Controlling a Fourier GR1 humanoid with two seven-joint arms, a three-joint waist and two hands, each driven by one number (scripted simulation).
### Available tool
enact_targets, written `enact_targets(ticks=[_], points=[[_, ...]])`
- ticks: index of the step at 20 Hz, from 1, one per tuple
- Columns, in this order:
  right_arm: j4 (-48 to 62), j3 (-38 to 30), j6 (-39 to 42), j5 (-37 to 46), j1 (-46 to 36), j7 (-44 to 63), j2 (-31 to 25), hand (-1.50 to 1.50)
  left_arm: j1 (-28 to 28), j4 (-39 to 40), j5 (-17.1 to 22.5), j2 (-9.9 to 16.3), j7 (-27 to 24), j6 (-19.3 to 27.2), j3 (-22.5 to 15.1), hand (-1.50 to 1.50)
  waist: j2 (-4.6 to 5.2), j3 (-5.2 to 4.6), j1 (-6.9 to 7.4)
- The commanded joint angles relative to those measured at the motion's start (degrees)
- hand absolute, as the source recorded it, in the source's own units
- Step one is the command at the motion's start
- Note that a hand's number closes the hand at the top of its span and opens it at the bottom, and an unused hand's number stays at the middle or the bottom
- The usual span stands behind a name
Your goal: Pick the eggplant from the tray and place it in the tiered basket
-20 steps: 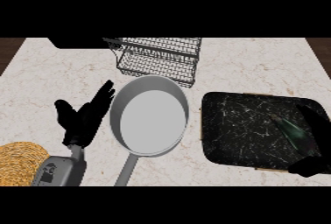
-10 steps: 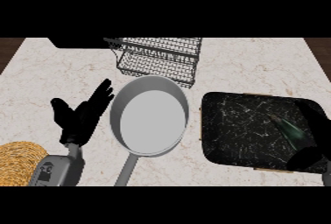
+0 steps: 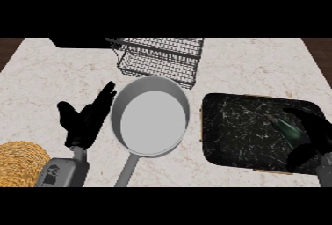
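The eggplant (image 3: 290,130) lies on the dark tray (image 3: 240,132), my right hand (image 3: 314,136) curled round it. The tiered basket (image 3: 159,59) holds nothing; my left hand (image 3: 85,119) rests open beside the pan (image 3: 150,118).

No legible txt — none.

Evenly and brightly lit from above, with no hard glare anywhere. Soft, short shadows only: a faint dark rim under the grey pan (image 3: 150,117) on the pale marble counter (image 3: 259,66), a thin one under the wire basket (image 3: 160,59). Very dark on the black tray (image 3: 250,132), swallowing the right hand (image 3: 311,140) and blurring outlines there. No visible bending at the edges.
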Motion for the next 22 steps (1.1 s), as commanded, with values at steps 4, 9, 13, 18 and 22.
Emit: enact_targets(ticks=[4,9,13,18,22], points=[[2.86,1.85,-3.84,1.24,1.86,-8.28,0.58,1.50,0.61,1.15,0.12,0.77,-2.07,-1.22,1.14,0.00,0.64,1.30,-0.21],[2.19,3.21,-7.10,3.56,0.81,-6.90,3.62,1.50,-1.01,-1.14,0.47,0.21,1.80,-0.30,1.03,0.00,0.57,1.32,-0.06],[-3.62,3.87,-7.54,4.31,2.09,0.67,8.71,1.50,0.77,-1.89,0.82,0.80,1.25,-1.58,0.89,0.00,0.40,1.27,-0.14],[-11.36,10.96,-6.53,15.18,4.46,22.27,20.22,1.50,0.87,0.33,-0.19,0.71,-0.09,-0.47,1.43,0.00,-0.03,0.81,-0.89],[-19.25,19.19,-9.29,17.21,5.87,34.50,23.27,1.50,0.20,-0.16,-0.06,1.07,0.55,-0.94,1.32,0.00,-0.13,1.07,-0.74]])
